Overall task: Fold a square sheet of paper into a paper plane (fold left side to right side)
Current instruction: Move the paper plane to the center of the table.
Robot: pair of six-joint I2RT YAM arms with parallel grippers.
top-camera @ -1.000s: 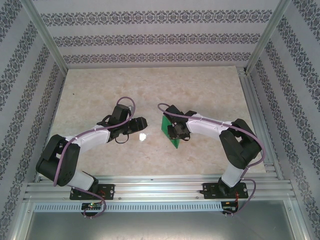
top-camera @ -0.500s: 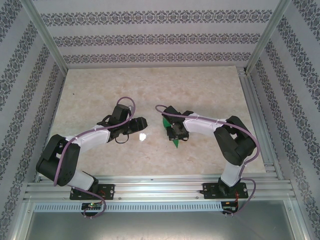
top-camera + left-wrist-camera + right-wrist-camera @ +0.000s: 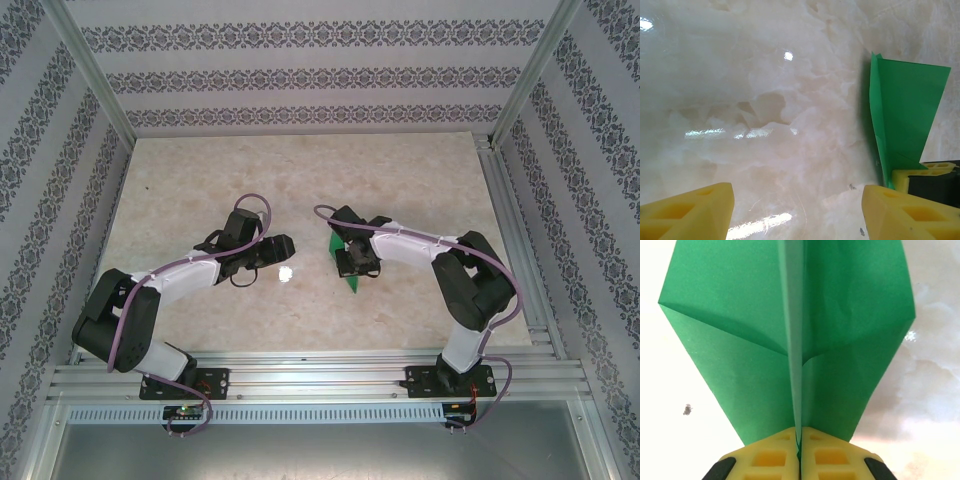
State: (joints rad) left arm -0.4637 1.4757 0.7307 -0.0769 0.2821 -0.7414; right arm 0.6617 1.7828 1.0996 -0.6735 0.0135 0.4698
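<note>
Evidently to sharpen its centre crease, the right end effector (image 3: 800,452) is pinched tight on the folded paper (image 3: 735,320), holding it upright over mid-tabletop (image 3: 740,100), while the left end effector (image 3: 797,210) hovers nearby, gaping and empty.

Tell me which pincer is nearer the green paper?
Right. The right pincer is shut on the green paper; the left pincer stands open beside it, not touching.
</note>
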